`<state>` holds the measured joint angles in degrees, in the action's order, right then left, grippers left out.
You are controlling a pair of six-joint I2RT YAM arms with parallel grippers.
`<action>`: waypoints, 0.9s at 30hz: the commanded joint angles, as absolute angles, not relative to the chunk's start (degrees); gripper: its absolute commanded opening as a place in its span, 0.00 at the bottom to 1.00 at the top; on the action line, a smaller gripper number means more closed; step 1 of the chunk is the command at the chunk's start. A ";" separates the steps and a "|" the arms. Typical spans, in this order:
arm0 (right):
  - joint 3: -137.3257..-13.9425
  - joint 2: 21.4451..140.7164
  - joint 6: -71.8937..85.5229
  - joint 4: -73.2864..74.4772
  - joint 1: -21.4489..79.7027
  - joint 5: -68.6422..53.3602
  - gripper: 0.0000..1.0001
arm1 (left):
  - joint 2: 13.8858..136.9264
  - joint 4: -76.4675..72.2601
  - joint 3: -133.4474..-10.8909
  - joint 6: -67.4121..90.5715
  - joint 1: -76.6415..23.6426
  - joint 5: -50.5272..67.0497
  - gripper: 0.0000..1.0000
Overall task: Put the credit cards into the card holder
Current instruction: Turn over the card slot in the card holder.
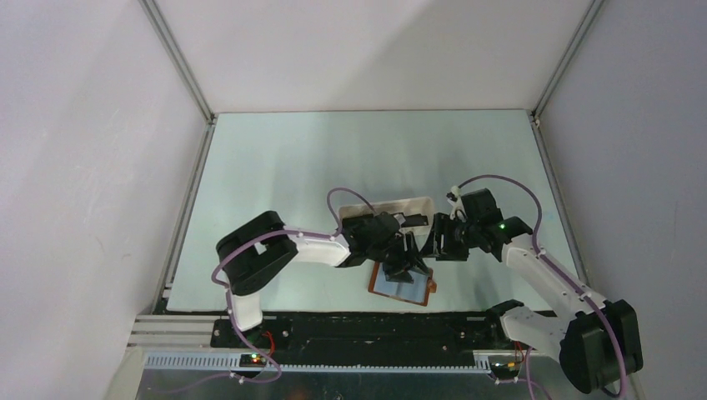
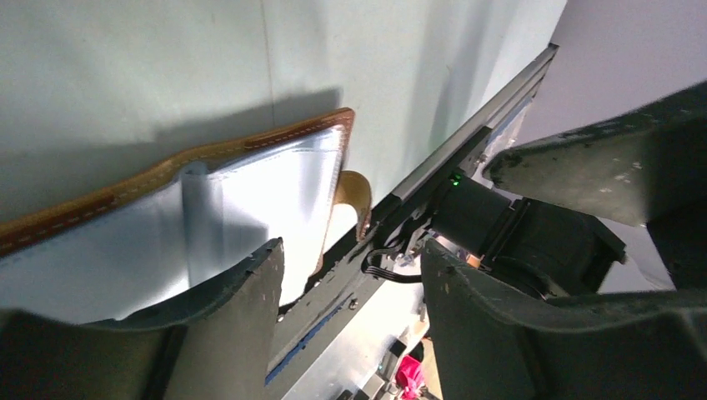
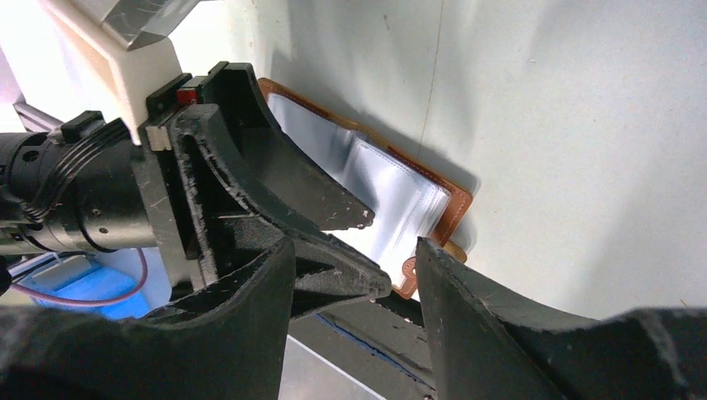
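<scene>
the left gripper hangs right over the card holder with its jaws spread, and we see nothing pinched between them. one of its fingers lies across the holder's pale pockets; whether it touches them we cannot tell. the other finger sits off the holder's near edge, on the side of the snap tab. through the gap between the 2 fingers we see that tab, curling up from the holder's brown rim.

the card holder lies open on the table, brown leather down and the grey-blue pockets facing up. the pockets bulge a little and catch the light. from the right wrist view the sleeves fan in several layers toward the holder's stitched corner. in the top view the left gripper covers most of the holder's middle.

the right gripper hovers just off the card holder's far right corner, close beside the left gripper and not on the holder itself. its jaws are spread too and grip nothing; the view through them shows the left gripper's fingers and the holder's corner beneath.

a white tray sits just beyond the card holder, on its far side, partly hidden by the left arm.
</scene>
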<state>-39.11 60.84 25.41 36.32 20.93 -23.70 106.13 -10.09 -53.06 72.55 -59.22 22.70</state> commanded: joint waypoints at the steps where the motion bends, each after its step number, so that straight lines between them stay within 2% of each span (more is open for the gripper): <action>1: -39.45 59.28 25.49 34.55 19.99 -26.87 0.58 | 100.64 -13.24 -52.70 72.03 -58.53 21.11 0.67; 2: -39.63 59.14 25.49 34.41 19.88 -27.15 0.58 | 99.03 -13.52 -51.94 71.20 -58.05 20.33 0.68; 3: -66.18 59.10 25.49 34.25 19.87 -27.75 0.58 | 98.21 -13.86 -51.22 70.71 -57.81 19.63 0.71; 5: -44.38 59.13 25.49 33.87 19.85 -28.33 0.59 | 95.78 -14.58 -50.22 69.40 -57.07 19.08 0.75; 6: -43.11 59.23 25.44 33.63 19.75 -28.79 0.59 | 94.32 -14.85 -49.89 68.74 -56.52 19.07 0.76; 18: -47.63 64.23 24.67 32.44 19.57 -29.25 0.58 | 82.05 -16.22 -40.39 65.67 -49.18 15.92 0.79; 20: -48.50 65.55 24.55 31.87 19.60 -29.24 0.56 | 79.16 -14.97 -38.44 65.01 -47.54 13.87 0.77; 21: -48.91 66.68 24.49 31.62 19.55 -29.43 0.52 | 77.16 -14.08 -37.82 63.91 -46.58 11.97 0.77; 23: -50.42 68.62 24.40 31.18 19.58 -30.01 0.47 | 74.22 -8.99 -38.88 60.34 -45.58 8.47 0.76; 27: -54.19 73.39 24.35 29.95 19.55 -31.10 0.45 | 71.69 10.10 -47.26 51.17 -45.08 -2.08 0.76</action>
